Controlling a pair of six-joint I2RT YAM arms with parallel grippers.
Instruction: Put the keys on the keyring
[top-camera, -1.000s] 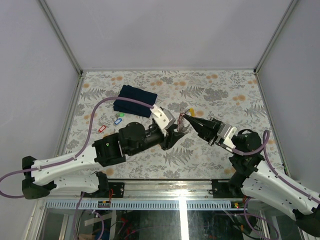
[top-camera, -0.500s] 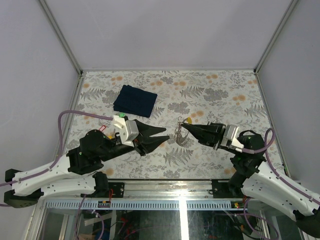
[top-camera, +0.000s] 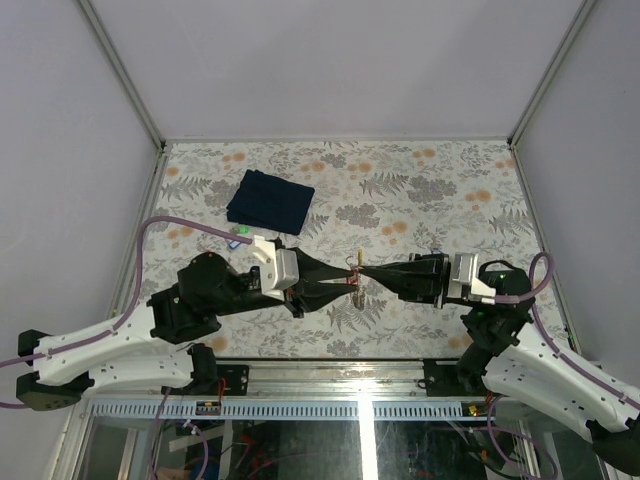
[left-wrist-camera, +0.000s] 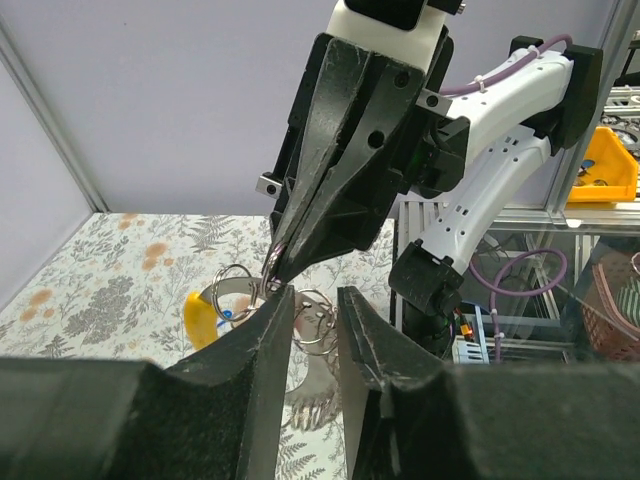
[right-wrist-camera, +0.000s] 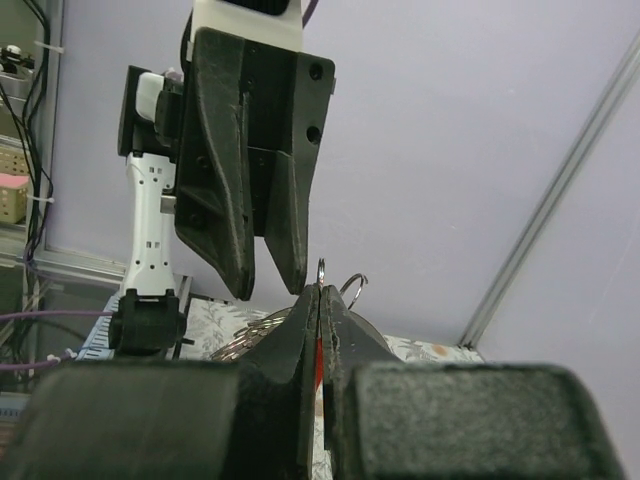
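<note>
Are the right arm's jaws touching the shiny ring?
Touching. The right wrist view shows the right gripper with its jaws shut on the keyring, its thin wire poking up from between them.

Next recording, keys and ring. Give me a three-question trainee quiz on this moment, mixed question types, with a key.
1. True or false: the right gripper has its jaws shut on the keyring.
2. Where is the dark blue cloth? A) draped over the keyring; B) flat on the table, toward its far left, apart from the keyring; C) clamped in the right gripper.
3. Fill in: in the left wrist view, the plastic tag beside the keyring is coloured ___.

Key: 1 true; 2 B; 3 yellow.
</note>
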